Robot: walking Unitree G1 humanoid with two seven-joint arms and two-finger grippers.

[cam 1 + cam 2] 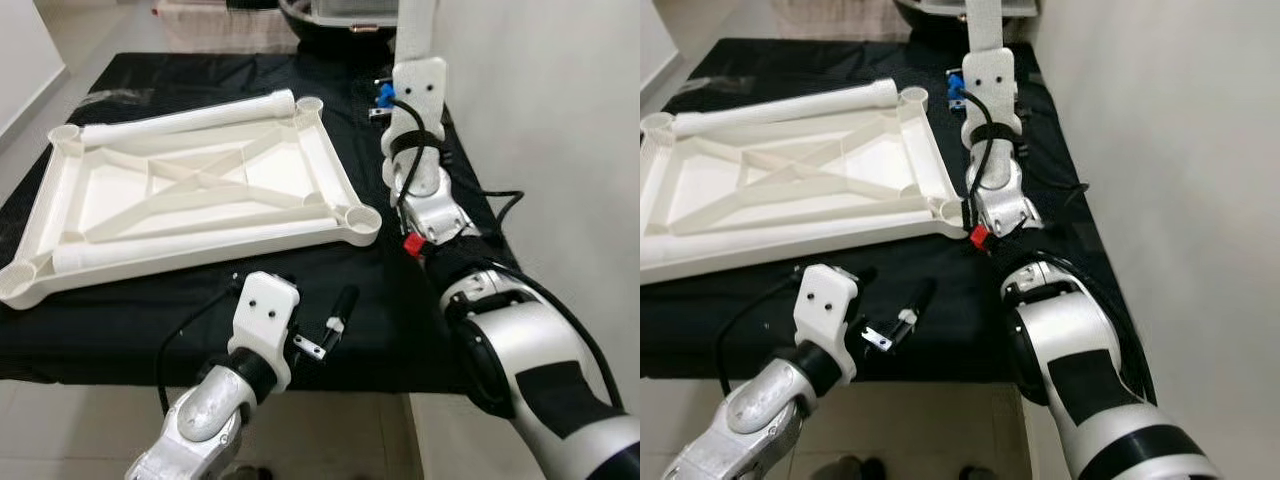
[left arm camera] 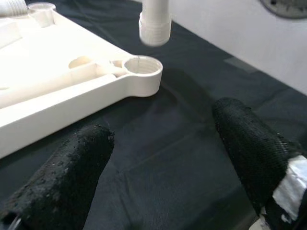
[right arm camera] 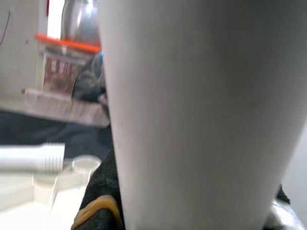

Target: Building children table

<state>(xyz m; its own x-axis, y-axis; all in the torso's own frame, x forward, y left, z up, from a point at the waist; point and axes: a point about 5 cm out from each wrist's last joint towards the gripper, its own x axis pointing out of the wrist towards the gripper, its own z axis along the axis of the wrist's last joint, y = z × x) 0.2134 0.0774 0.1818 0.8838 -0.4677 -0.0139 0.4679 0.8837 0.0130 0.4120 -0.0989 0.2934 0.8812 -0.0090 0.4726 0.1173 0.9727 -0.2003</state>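
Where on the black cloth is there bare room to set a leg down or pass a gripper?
Bare black cloth runs along the near edge, between the upturned white plastic tabletop and the table's front. The left gripper hovers open over its right end. Right of the tabletop is crowded: the right gripper, holding a white plastic leg, takes that strip.

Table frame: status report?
Right gripper shut on a white leg, hanging above the corner socket. Left gripper open, low over the black cloth. Two legs lie on the table frame. Socket unobstructed.
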